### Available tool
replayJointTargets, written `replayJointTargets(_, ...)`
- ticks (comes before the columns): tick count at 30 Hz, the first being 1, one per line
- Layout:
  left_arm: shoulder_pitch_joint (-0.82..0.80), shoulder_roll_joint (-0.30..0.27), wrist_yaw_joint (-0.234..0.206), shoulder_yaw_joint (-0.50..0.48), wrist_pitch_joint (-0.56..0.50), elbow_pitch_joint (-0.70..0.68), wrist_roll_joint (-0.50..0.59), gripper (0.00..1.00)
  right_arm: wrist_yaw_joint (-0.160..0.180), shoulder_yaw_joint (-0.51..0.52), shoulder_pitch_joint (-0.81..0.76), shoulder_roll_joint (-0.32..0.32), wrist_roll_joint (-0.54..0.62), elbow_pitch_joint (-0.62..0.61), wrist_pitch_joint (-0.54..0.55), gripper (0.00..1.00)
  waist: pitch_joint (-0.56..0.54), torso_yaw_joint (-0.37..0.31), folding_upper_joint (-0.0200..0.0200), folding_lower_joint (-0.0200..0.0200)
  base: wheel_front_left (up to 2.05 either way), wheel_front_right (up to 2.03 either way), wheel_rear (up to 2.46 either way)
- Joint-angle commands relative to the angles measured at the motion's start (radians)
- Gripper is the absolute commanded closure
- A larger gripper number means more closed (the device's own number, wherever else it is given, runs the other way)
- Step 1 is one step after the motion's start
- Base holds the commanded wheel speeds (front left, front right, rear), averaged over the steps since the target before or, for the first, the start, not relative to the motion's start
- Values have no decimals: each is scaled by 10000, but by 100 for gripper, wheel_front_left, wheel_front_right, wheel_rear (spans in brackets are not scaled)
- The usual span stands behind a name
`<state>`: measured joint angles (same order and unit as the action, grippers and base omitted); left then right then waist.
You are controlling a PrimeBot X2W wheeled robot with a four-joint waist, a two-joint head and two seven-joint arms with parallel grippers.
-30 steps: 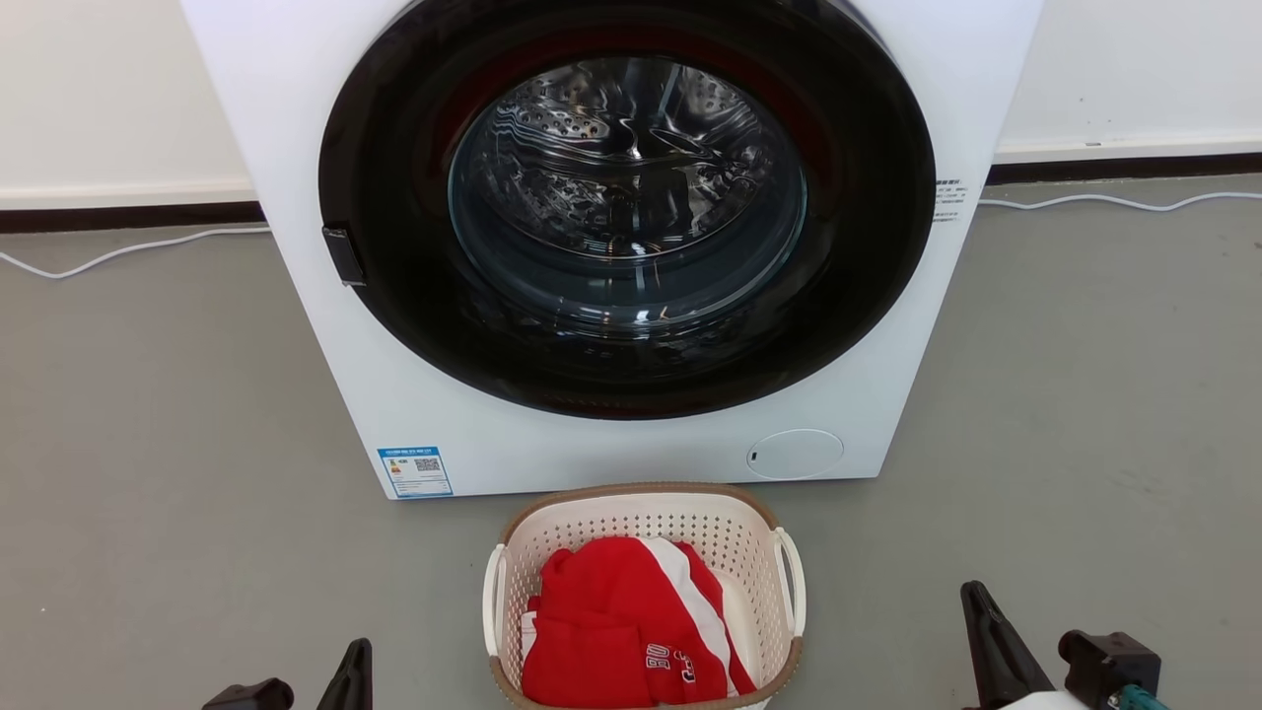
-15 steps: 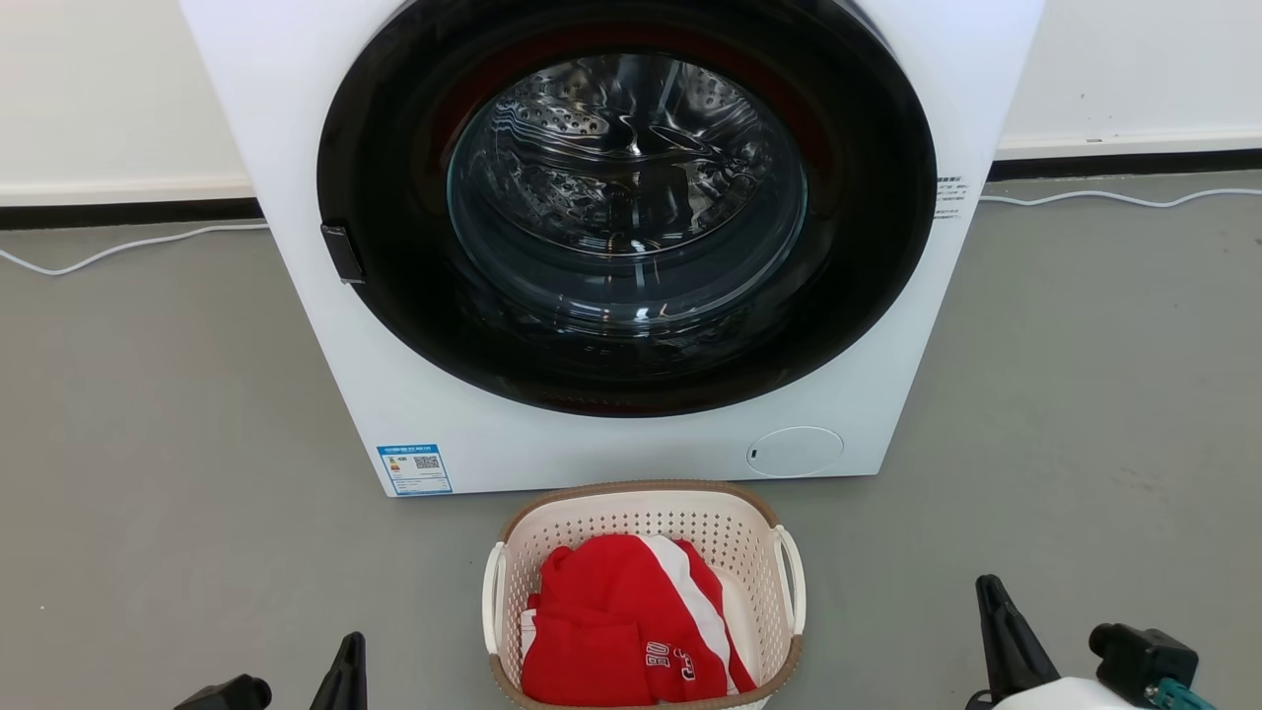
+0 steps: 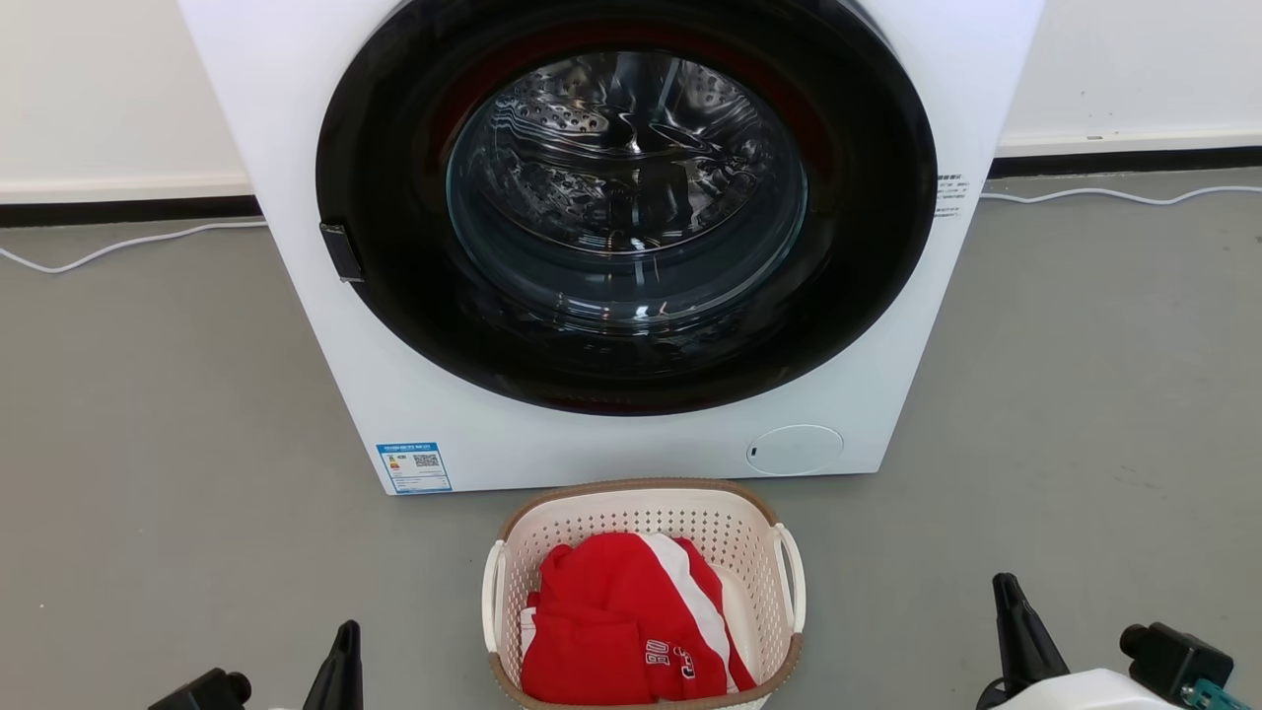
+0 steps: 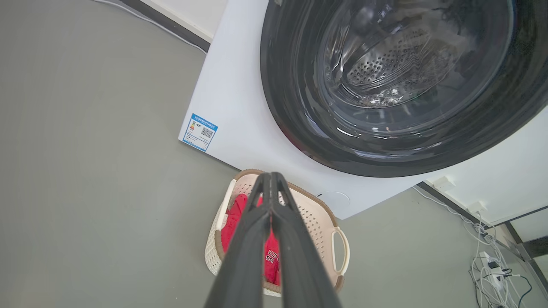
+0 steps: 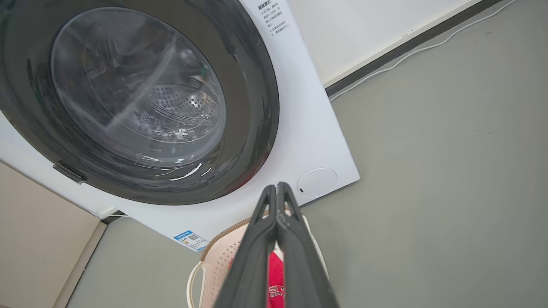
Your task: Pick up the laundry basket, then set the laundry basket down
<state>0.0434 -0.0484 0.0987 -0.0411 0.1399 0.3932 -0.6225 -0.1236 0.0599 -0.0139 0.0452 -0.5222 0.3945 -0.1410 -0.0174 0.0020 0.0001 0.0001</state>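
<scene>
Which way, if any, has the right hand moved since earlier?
Hardly any: the right hand mostly turned in place, beside the cream-white perforated plastic basket.

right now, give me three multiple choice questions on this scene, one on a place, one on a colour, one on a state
1. Where does the laundry basket stand?
A. on the floor in front of the washing machine
B. inside the drum
C. on top of the machine

2. What is the main colour of the garment in the basket?
A. blue
B. red
C. green

3. How do the fingers of the left tool stand?
A. spread wide
B. clamped on a basket handle
C. shut together, holding nothing

Answers:
1 A, the basket sits on the grey floor just below the machine's round door.
2 B, the cloth is red with a white stripe.
3 C, the left wrist view shows both fingers meeting at the tips, and the head view shows the tool apart from the basket.
</scene>
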Motion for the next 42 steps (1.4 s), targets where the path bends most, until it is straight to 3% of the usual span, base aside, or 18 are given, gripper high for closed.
replayJointTargets(1, -566, -68, 96, -161, -46, -295, -287, 100, -23, -37, 549, 22, -305, -347, 52, 100, 3, 0, -1, -1, 0, 0, 0)
replayJointTargets(42, -1038, -43, 207, -445, -1282, -882, -5038, 100, -47, 246, 881, 36, -5550, -918, 1287, 100, 103, -10, -1, -1, 0, 0, 0)
